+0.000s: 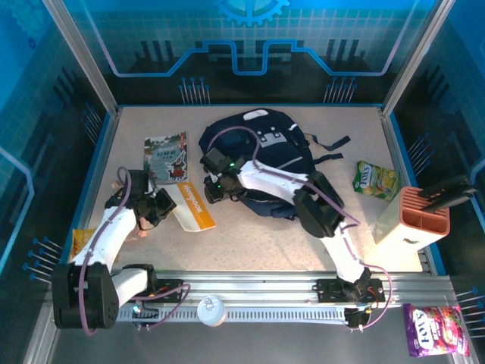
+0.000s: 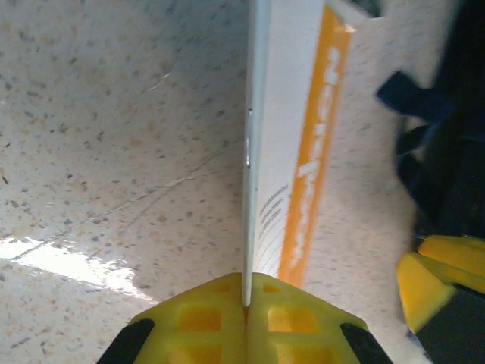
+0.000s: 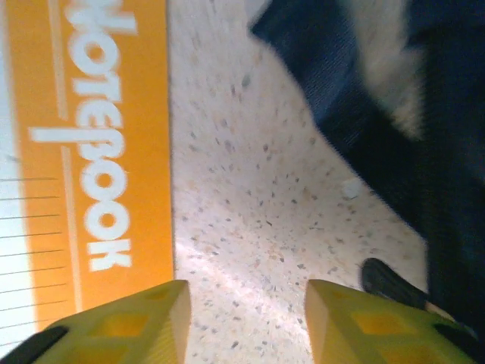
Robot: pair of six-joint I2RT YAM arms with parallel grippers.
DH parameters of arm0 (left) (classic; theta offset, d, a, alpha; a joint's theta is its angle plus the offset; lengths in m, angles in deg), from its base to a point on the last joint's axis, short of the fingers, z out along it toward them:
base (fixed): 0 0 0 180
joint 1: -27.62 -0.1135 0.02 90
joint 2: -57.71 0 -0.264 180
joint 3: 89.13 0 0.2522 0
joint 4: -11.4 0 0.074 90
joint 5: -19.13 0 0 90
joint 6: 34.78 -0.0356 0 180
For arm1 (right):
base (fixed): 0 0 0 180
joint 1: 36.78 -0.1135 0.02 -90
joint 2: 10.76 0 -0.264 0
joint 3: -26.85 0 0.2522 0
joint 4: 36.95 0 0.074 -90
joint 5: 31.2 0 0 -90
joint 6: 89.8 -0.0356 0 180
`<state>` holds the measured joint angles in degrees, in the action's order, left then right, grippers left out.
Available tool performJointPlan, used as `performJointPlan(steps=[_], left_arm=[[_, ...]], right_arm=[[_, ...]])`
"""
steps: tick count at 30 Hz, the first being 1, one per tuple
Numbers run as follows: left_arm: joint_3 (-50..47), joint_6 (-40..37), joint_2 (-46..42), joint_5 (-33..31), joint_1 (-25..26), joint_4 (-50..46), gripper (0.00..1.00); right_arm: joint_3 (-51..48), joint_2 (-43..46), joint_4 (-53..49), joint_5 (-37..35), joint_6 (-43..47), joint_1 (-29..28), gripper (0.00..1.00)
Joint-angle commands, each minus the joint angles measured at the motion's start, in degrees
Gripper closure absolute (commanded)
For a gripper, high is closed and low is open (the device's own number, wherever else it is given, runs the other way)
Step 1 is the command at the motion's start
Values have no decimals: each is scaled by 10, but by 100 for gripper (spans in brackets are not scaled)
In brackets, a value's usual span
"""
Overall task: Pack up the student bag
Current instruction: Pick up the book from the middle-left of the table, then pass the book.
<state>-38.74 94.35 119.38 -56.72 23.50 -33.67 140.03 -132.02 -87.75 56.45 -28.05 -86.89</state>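
While the left gripper point(image 2: 246, 297) pinches the thin near edge of the notebook point(image 2: 292, 152), its yellow fingers pressed together with only the cover between them, we see the right gripper point(image 3: 244, 294) with its fingers standing apart and nothing between them but the bare speckled table point(image 3: 250, 189). From the right wrist, the notebook's orange band with its white lettering lies to the left of that gap and the dark cloth of the student bag point(image 3: 447, 152) to the right, with a strip of tabletop separating the two.

From above, we find the student bag point(image 1: 265, 152) lying flat at the middle of the table towards the back, its grey-white patch facing up and its black straps trailing to the right. The right arm reaches across the bag's near side. The notebook lies just beside the bag's near left corner, slanted, with the left gripper at its left end. An illustrated book point(image 1: 167, 157) lies behind the notebook, left of the bag. A green snack packet point(image 1: 377, 180) lies to the right of the bag, and an orange and white holder point(image 1: 413, 220) stands near the right edge
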Motion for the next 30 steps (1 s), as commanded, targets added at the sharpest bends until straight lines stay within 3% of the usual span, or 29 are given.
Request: performJointPlan(steps=[1,11,20,30], left_arm=[[35,31,-34,16,0,-1,100],[87,188,-20,57,40,242,100],[146,247,63,15,111,386,100],[147,302,118,-39,158,499,100]], right_arm=[[-80,119,136,16,-13,23,46],[-318,301,369,112,-163,156,16],[-416,348,480,182,-298,222,10],[-505,351,694,215,-505,225,9]])
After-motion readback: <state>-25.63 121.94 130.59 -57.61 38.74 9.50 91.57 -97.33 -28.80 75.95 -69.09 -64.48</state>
